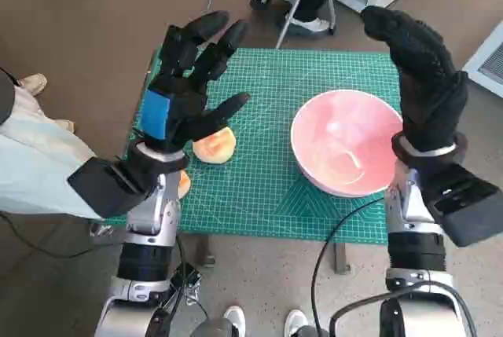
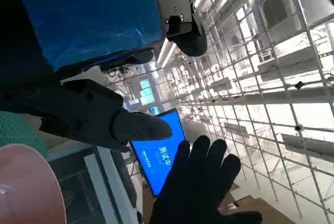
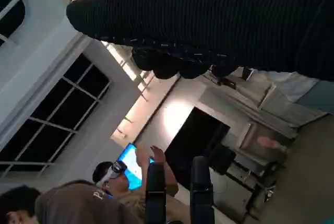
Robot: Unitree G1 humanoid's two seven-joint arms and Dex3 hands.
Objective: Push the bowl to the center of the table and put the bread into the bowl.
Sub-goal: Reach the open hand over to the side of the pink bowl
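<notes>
Currently nothing done: bowl sits right of table centre, bread outside it; left hand and right hand spread, holding nothing.

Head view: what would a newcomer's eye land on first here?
The big pink bowl on the right side of the green mat stands out first, empty and off-center. Next come the two raised, open hands: the left hand with blue tape above the bread at the mat's left, and the gloved right hand beside the bowl's right rim. Neither hand holds anything.
</notes>
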